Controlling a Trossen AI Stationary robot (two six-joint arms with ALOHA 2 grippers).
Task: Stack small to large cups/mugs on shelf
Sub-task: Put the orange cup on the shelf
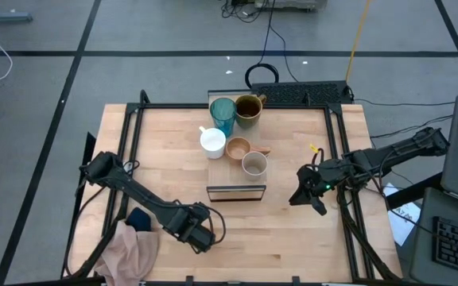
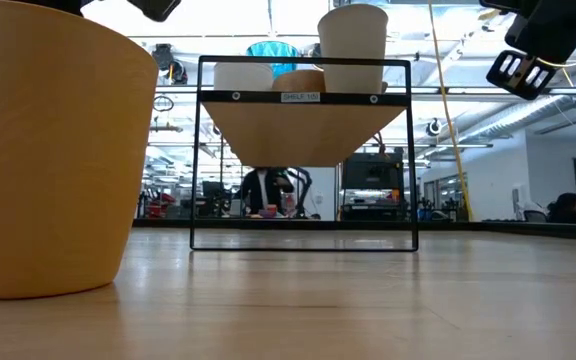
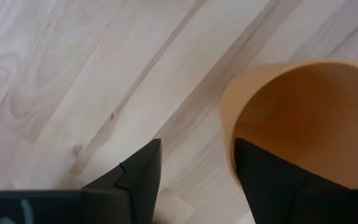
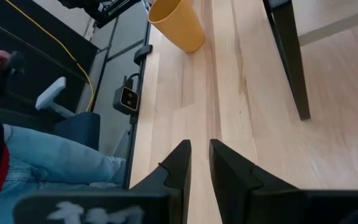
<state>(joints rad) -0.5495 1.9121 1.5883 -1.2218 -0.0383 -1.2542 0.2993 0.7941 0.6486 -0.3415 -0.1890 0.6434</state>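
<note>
Your left gripper (image 3: 194, 165) has its jaws open over the rim of the orange cup (image 3: 303, 118), one inside. It looks light and smooth, so pinch gently. Right jaws are nearly closed, empty.

High view: overhead, angled down, whole table (image 1: 293, 230). Low view: tabletop height, level, close beside orange cup (image 2: 48, 150), facing shelf (image 2: 303, 130). Left wrist view: close above cup, looking down. Right wrist view: looks along tabletop; shares cup with both.
</note>
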